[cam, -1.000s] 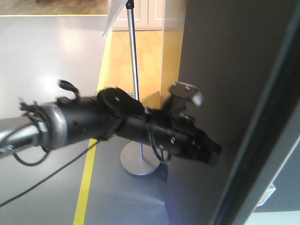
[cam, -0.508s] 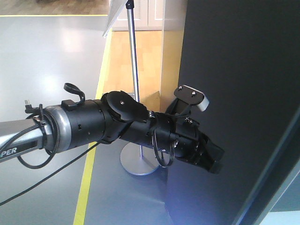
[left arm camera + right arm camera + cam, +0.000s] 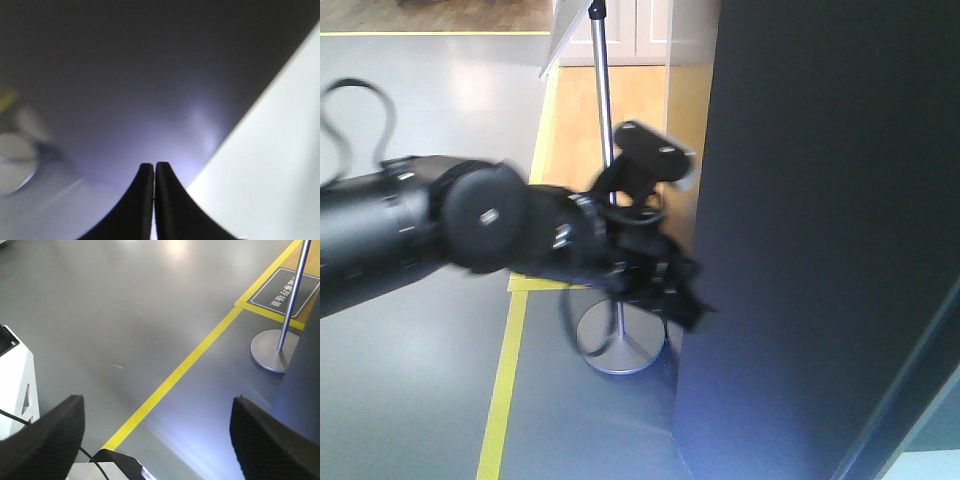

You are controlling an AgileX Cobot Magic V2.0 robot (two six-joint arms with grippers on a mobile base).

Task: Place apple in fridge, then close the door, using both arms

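Note:
The door [image 3: 820,230] shows its dark blue-grey outer face across the right half of the front view. My left arm [image 3: 470,225] reaches in from the left, blurred, with its gripper [image 3: 692,308] at the door's left edge. In the left wrist view that gripper [image 3: 154,165] is shut with nothing in it, close to the dark door [image 3: 140,75]. The right gripper [image 3: 159,402] hangs open over the floor with nothing between its fingers, and the door's dark corner [image 3: 305,385] stands to its right. The apple and the fridge's inside are hidden.
A metal pole [image 3: 603,100] on a round base [image 3: 618,345] stands just left of the door, also the base [image 3: 270,350] in the right wrist view. A yellow floor line [image 3: 505,400] runs past it. A white stand [image 3: 15,370] sits at left.
My left arm has drawn back leftward and up along the door, the gripper sliding from mid-panel to its left edge. The door's right edge has swung further right, towards closing.

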